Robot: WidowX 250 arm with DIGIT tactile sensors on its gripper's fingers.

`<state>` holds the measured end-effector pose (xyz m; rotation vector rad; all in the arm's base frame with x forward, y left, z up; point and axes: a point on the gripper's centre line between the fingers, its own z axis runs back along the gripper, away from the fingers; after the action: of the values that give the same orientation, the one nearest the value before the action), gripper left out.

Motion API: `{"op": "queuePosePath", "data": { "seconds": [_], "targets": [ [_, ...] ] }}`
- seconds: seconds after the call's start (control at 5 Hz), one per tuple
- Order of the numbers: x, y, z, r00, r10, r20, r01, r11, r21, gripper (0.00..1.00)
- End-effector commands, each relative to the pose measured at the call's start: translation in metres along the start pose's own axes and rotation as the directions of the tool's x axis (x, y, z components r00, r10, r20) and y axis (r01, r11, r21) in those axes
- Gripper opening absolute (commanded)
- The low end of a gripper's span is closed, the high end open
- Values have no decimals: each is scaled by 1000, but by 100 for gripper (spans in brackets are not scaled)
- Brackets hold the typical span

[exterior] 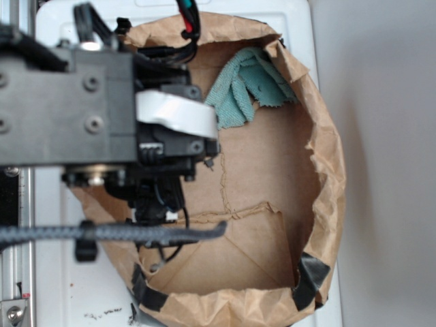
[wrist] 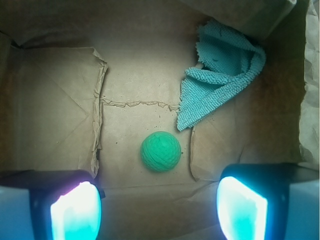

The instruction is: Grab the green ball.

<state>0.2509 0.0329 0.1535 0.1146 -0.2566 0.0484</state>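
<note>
The green ball [wrist: 160, 151] lies on the brown paper floor of the bag, small, round and finely textured. In the wrist view it sits just beyond my gripper [wrist: 159, 210], centred between the two glowing fingers [wrist: 76, 212], which stand wide apart with nothing between them. In the exterior view the black arm [exterior: 102, 116] hangs over the bag's left side and covers the ball; the jaws are hidden there.
A crumpled teal terry cloth [wrist: 220, 75] lies against the bag's far right wall, also seen as the cloth [exterior: 248, 85] at the top of the bag. The paper bag's walls [exterior: 330, 170] ring the floor. Torn paper flaps [wrist: 97, 100] lie on the floor.
</note>
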Motion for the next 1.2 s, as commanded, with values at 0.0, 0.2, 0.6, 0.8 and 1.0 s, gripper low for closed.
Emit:
{"op": "queuePosePath", "data": {
  "seconds": [0.0,0.2,0.6,0.8,1.0],
  "targets": [
    [5,9,9,999,21,28,-21,1000,11,100],
    [5,9,9,999,21,28,-21,1000,11,100],
    [0,13,-10,1000,-27,-12,27,1000,6,100],
    [-1,14,-31,999,-42,-11,42,999,33,100],
    [-4,14,-46,999,-32,0,32,998,44,100]
  ]
}}
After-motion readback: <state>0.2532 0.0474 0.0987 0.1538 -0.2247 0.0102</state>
